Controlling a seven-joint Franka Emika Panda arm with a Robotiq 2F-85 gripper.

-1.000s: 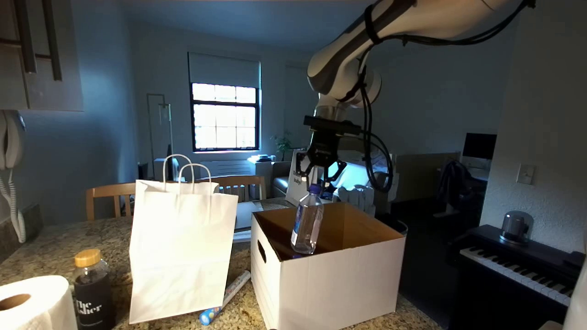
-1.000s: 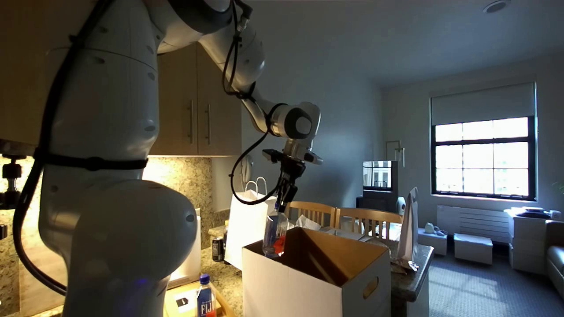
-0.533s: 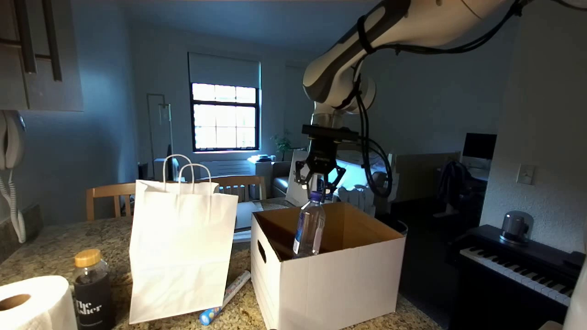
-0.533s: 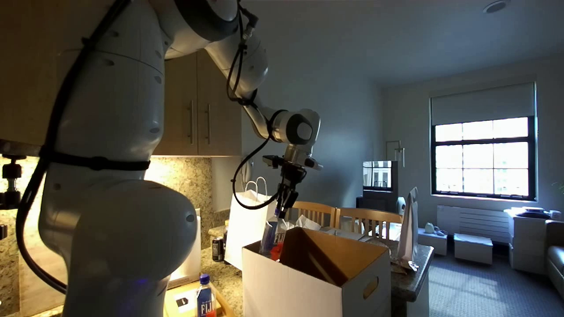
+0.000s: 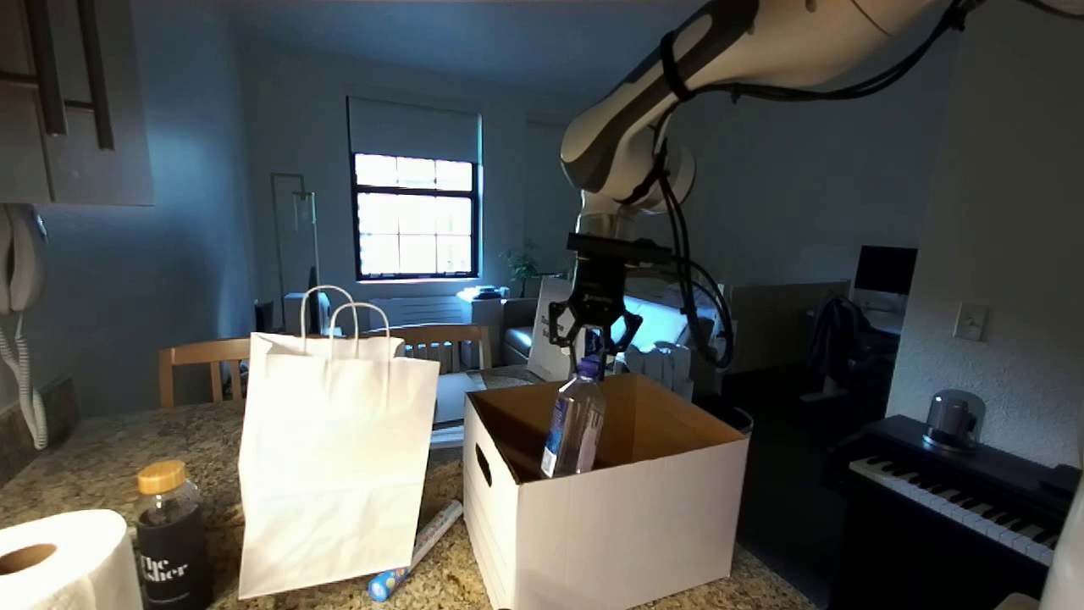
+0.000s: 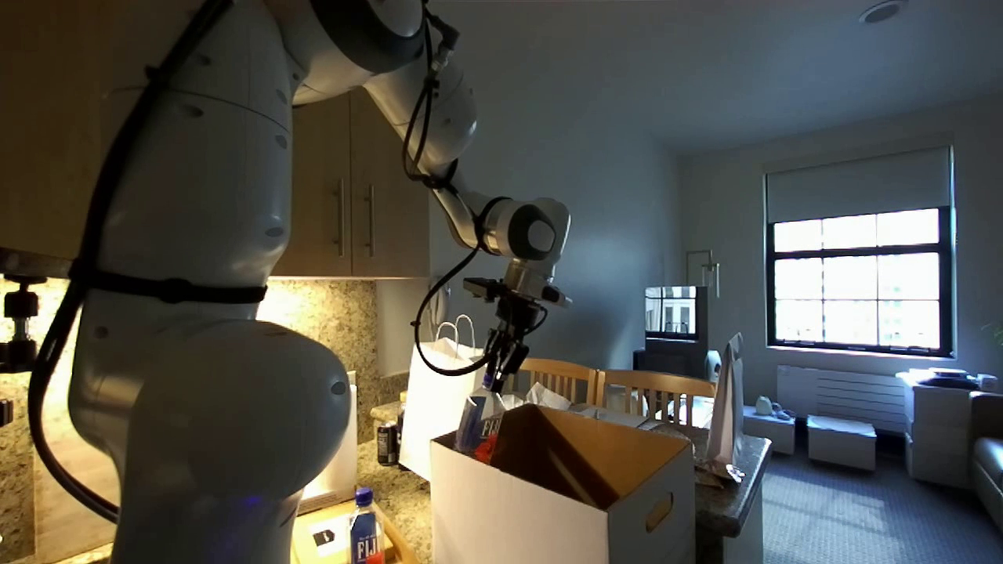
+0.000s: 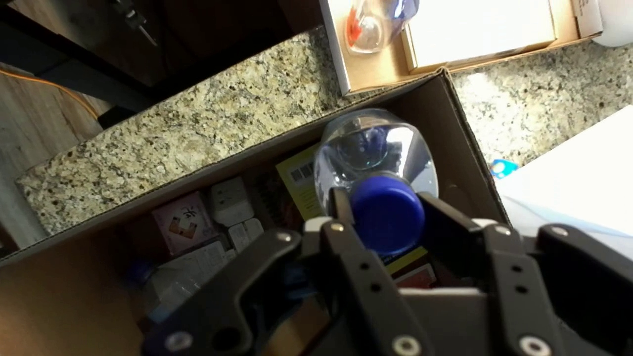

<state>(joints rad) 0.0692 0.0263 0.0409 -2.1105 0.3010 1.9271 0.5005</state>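
**FIJI bottle (image 6: 476, 423) hangs by its cap (image 7: 388, 217)**

On the granite worktop (image 5: 93, 453) stand an open white cardboard box (image 5: 627, 529) and a shallow tray (image 7: 383, 66). The claw (image 7: 385, 205) pinches the blue cap from both sides; beneath, the bottle slants, its base hidden inside the box near a corner. Slow, steady travel that spares the box's sides would likely serve best, since a knock could twist the cap in the grip. This label and that of a second bottle (image 6: 366, 533) in the tray read "FIJI"; on a wood-lidded bottle (image 5: 174, 546), "The" stands above letters ending in "sher".
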